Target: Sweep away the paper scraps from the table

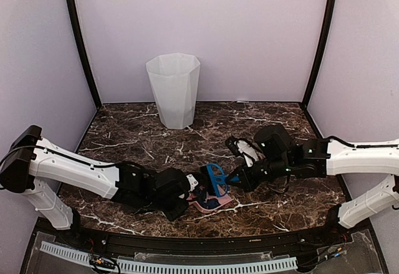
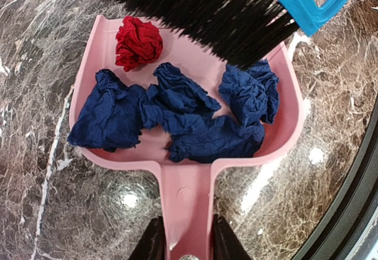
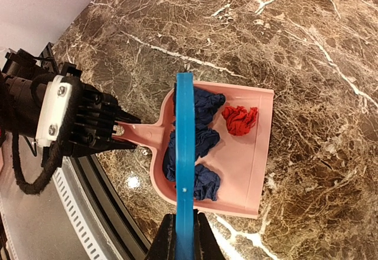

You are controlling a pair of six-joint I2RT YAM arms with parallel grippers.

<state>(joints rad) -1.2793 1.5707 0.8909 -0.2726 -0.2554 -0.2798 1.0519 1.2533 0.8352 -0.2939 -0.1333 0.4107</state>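
My left gripper [image 2: 188,245] is shut on the handle of the pink dustpan [image 2: 186,195], which lies on the table [image 2: 35,153]. In the pan lie navy blue paper scraps [image 2: 177,115] and one red scrap [image 2: 138,42]. My right gripper [image 3: 184,236] is shut on the blue hand brush [image 3: 184,153], held over the pan; its black bristles [image 2: 207,6] hang above the pan's mouth. In the top view the pan [image 1: 212,203] and brush [image 1: 216,178] sit between the left gripper [image 1: 187,190] and the right gripper [image 1: 240,177]. The scraps also show in the right wrist view [image 3: 198,139].
A white faceted bin [image 1: 174,89] stands at the back of the table. The black front rim [image 1: 206,240] runs close to the dustpan. Pale walls close in the back and sides.
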